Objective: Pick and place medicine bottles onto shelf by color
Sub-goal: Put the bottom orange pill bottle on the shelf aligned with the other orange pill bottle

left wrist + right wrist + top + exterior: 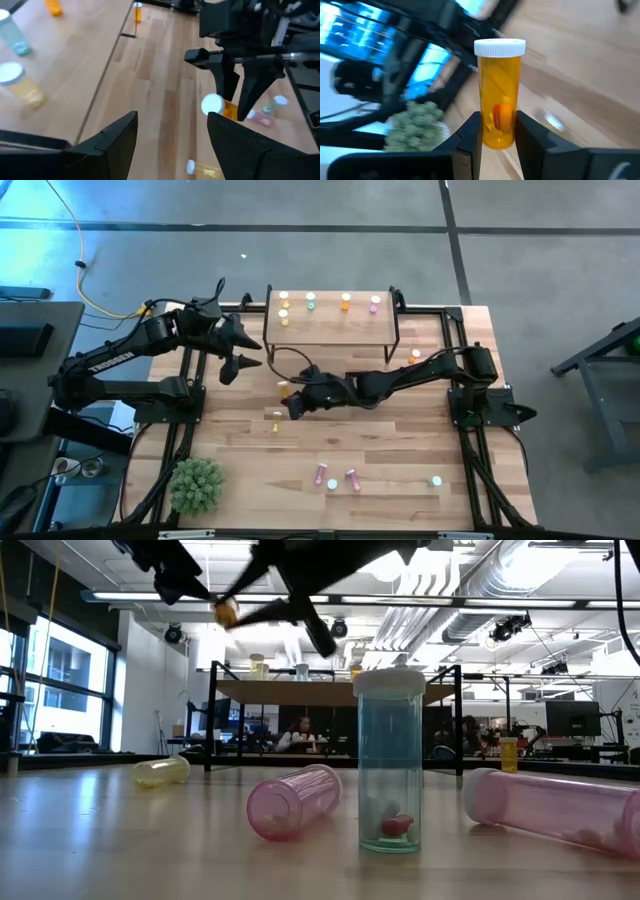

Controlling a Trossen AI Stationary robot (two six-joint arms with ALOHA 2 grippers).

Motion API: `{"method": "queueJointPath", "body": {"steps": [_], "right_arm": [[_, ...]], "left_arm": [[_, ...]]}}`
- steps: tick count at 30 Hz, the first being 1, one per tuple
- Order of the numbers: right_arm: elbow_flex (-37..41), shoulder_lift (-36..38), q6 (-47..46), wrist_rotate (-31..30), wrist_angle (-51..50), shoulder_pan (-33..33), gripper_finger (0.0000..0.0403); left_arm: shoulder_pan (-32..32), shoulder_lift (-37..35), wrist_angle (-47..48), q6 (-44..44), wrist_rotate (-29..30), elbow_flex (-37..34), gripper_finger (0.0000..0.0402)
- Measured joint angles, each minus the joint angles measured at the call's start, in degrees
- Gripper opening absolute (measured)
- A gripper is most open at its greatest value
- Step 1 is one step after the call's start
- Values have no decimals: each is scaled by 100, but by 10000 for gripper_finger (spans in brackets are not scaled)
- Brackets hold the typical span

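My right gripper [292, 398] is above the table's middle, in front of the shelf, and is shut on an orange bottle [499, 100] with a white cap. That bottle also shows in the left wrist view [220, 107] and high in the low view [228, 610]. My left gripper [246, 356] is open and empty near the shelf's left end, facing the right gripper. The shelf [330, 330] stands at the table's far side. On it stand yellow bottles [284, 302], a green one [310, 301], an orange one [346, 301] and a pink one [375, 303]. My right gripper pinches the orange bottle's lower body [498, 136] between its two fingers [470, 131], near the base. The white cap [500, 47] stands free at the other end. The fingers slant down from the table's right side. The bottle is lifted clear of the table.
Loose on the table are a yellow bottle [275, 420] lying down, two pink ones [321, 474] [352, 478] near the front, two teal ones [436, 480] standing, and an orange one [416, 356] by the shelf's right end. A green plant [197, 485] sits front left.
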State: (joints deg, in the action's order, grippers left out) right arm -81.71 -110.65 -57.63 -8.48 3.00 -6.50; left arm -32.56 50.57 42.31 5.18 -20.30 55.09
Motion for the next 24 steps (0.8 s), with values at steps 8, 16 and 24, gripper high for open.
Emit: {"method": "queueJointPath", "body": {"steps": [8, 16, 24], "right_arm": [[0, 124, 1020, -4, 794, 4, 78], [0, 386, 2081, -54, 1406, 11, 78], [0, 563, 2934, -73, 1937, 11, 78]], "left_arm": [[4, 0, -2, -1, -247, 0, 227], [4, 0, -171, -124, -1659, 0, 227], [4, 0, -1623, -1127, -2021, 0, 227]]}}
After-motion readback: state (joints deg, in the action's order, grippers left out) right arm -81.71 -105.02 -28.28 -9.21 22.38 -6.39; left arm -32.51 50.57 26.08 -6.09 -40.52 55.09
